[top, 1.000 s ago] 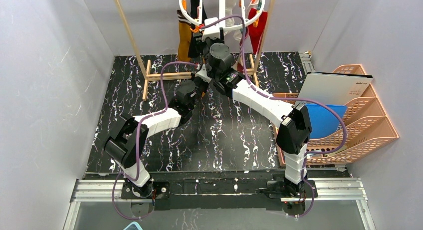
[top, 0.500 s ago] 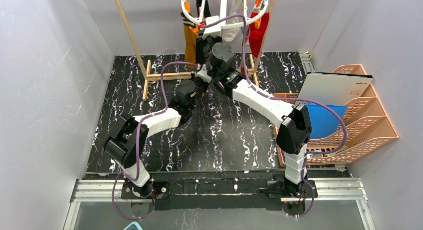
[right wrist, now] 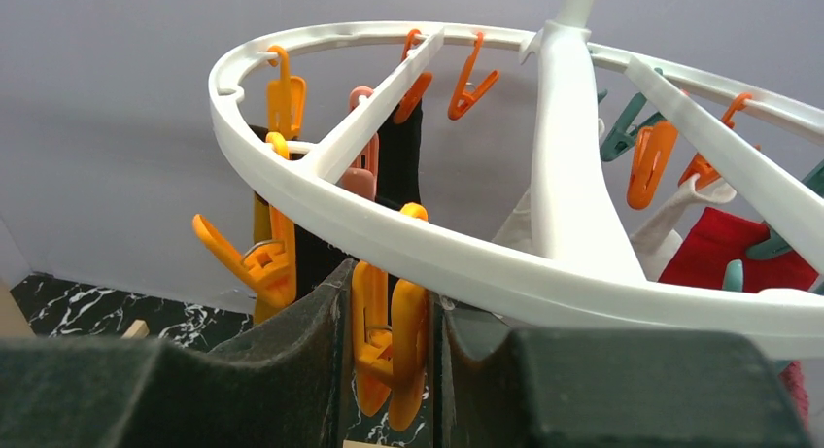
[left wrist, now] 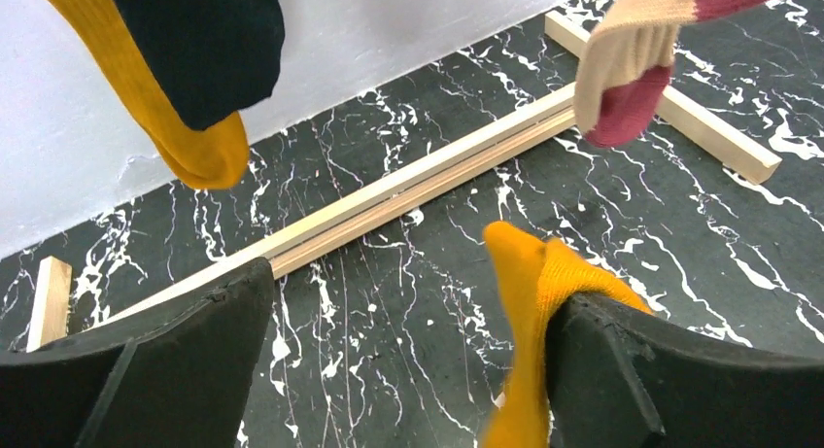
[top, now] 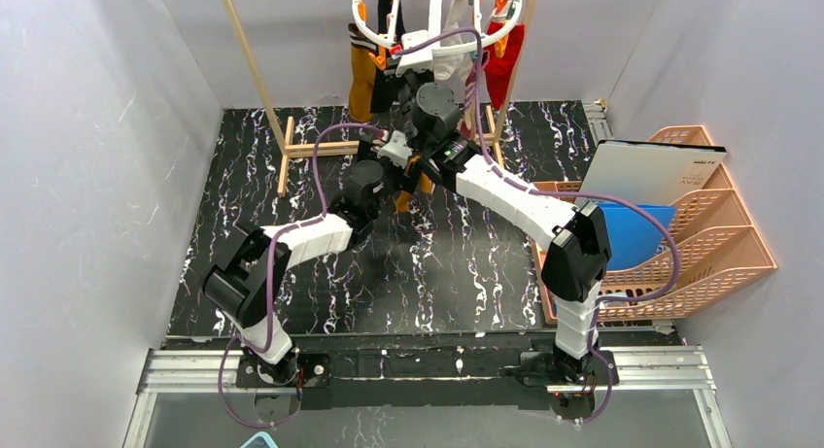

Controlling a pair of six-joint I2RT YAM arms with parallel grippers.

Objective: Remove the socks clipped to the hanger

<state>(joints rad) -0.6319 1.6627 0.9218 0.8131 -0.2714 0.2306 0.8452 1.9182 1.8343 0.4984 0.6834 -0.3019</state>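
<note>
Occlusions and cut-offs, per view

Left wrist: loose mustard sock (left wrist: pixel 534 292) against a left gripper (left wrist: pixel 408 370) finger ran off the bottom edge. Hanging mustard sock (left wrist: pixel 185 127), black sock (left wrist: pixel 204 50) and striped sock (left wrist: pixel 632 69) above the fingers were cropped at top. Right wrist: right gripper (right wrist: pixel 389 370) fingers were blurred and covered the sides of the orange clothespin (right wrist: pixel 389 302) between them. Red sock (right wrist: pixel 724 249) was half behind the hanger (right wrist: pixel 544 273). Top view: both sets of fingertips were hidden.

Both arms raised toward the hanger (right wrist: pixel 408 244). The left arm (top: pixel 301 236) extends forward, low beneath it, the left gripper (left wrist: pixel 408 361) with jaws spread wide. The right arm (top: pixel 510 200) reaches to its near rim, the right gripper (right wrist: pixel 389 302) pinched on an orange clothespin (right wrist: pixel 374 356) just below that rim.
</note>
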